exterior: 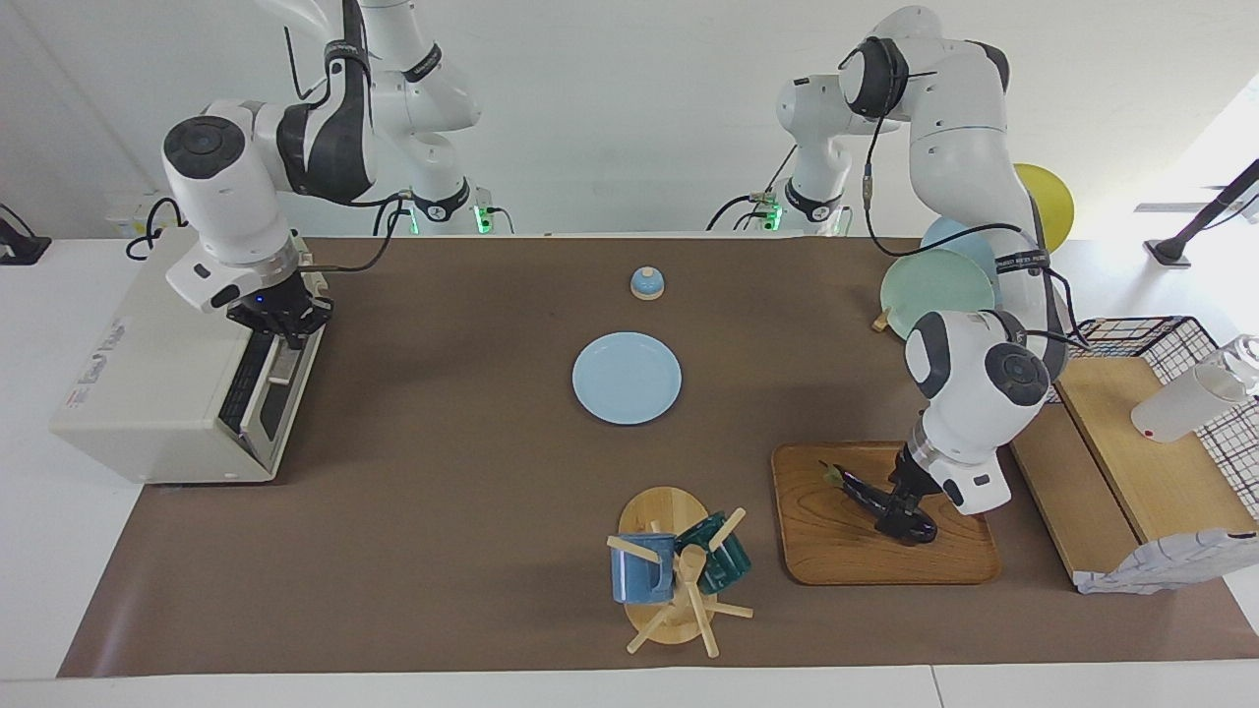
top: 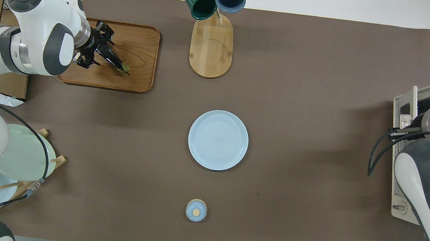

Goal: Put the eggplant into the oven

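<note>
The dark purple eggplant (exterior: 864,488) lies on a wooden tray (exterior: 846,551) at the left arm's end of the table; it also shows in the overhead view (top: 116,61). My left gripper (exterior: 903,508) is down on the eggplant's thick end, and also shows from above (top: 98,47). The cream-white oven (exterior: 148,393) stands at the right arm's end with its door tilted a little open. My right gripper (exterior: 281,323) is shut on the door's metal handle (exterior: 282,366). In the overhead view the right arm covers much of the oven (top: 401,196).
A light blue plate (exterior: 627,378) lies mid-table, with a small bell (exterior: 646,283) nearer the robots. A mug tree (exterior: 679,575) with two mugs stands beside the tray. A rack of plates (exterior: 934,285), a wooden box (exterior: 1151,462) and a wire basket (exterior: 1170,339) are at the left arm's end.
</note>
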Available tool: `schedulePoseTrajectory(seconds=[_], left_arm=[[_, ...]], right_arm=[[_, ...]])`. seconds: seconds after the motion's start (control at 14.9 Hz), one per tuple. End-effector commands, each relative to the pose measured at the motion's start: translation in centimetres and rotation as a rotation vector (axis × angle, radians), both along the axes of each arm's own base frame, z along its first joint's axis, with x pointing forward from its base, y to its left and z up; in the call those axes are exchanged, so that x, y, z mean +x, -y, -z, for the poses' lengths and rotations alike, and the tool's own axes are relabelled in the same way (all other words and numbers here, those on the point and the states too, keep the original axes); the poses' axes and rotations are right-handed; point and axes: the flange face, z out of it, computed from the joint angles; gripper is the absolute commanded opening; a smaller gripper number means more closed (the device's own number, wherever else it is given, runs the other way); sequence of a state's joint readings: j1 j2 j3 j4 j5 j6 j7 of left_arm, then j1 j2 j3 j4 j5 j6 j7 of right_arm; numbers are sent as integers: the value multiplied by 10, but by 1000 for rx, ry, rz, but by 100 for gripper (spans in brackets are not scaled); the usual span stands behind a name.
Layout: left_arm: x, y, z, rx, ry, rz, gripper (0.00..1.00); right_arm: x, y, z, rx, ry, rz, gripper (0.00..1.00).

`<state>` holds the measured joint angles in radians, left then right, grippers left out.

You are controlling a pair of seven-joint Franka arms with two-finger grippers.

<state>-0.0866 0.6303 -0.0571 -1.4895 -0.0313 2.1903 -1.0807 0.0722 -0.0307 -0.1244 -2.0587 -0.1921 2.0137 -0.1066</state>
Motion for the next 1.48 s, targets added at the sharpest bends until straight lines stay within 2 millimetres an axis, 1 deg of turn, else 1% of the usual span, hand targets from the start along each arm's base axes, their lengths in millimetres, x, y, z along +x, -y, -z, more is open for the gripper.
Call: schedulePoseTrajectory(seconds=[0.0, 0.07, 0.13, 0.2, 0.34, 0.4, 0.47, 0.54, 0.67, 0.74, 0.81, 0.94, 1.01, 1.08, 1.14, 1.21, 1.28, 1.34, 1.41], left_arm=[[-5, -1, -12, 34, 18, 4, 38], [-3, -1, -17, 39, 21, 9, 24], [-1, -1, -20, 46, 12, 12, 5], [1, -1, -24, 56, 5, 19, 0], [5, 3, -40, 64, 14, 32, 0], [5, 6, -49, 58, 27, 42, 0], [3, 13, -63, 51, 47, 61, 0], [-1, 24, -92, 39, 91, 107, 0], [-15, 53, -127, 13, 110, 203, 0], [-25, 74, -135, 1, 92, 248, 0], [-36, 99, -140, -15, 71, 306, 0], [-64, 155, -140, -40, 30, 432, 0], [-82, 183, -140, -38, 23, 500, 0], [-97, 205, -137, -35, 18, 560, 0], [-109, 217, -132, -28, 11, 619, 0], [-123, 229, -123, -24, -2, 682, 0], [-140, 241, -115, -21, -6, 743, 0], [-153, 250, -107, -20, 6, 787, 0], [-172, 263, -94, -26, 25, 847, 0]], right_arm=[[3, -4, 32, 40, 25, 3, 0], [4, -10, 44, 49, 33, -6, 0], [6, -18, 52, 53, 35, -17, 0], [7, -24, 59, 60, 32, -8, 0], [7, -30, 74, 72, 57, -1, 0], [5, -41, 81, 75, 73, -22, 0], [3, -44, 88, 77, 73, -27, 0], [3, -44, 99, 78, 57, -23, 0], [5, -47, 109, 120, 49, 28, 0], [5, -57, 111, 128, 47, 18, 0], [6, -61, 116, 127, 46, 11, 0], [6, -67, 120, 129, 55, 18, 0], [6, -71, 124, 129, 49, 25, 0], [6, -73, 124, 129, 43, 29, 0], [7, -83, 122, 131, 44, 22, 0], [8, -93, 120, 145, 46, 18, 0], [12, -103, 114, 158, 51, 21, 0], [14, -115, 112, 165, 44, 29, 0], [19, -124, 107, 166, 39, 52, 0]])
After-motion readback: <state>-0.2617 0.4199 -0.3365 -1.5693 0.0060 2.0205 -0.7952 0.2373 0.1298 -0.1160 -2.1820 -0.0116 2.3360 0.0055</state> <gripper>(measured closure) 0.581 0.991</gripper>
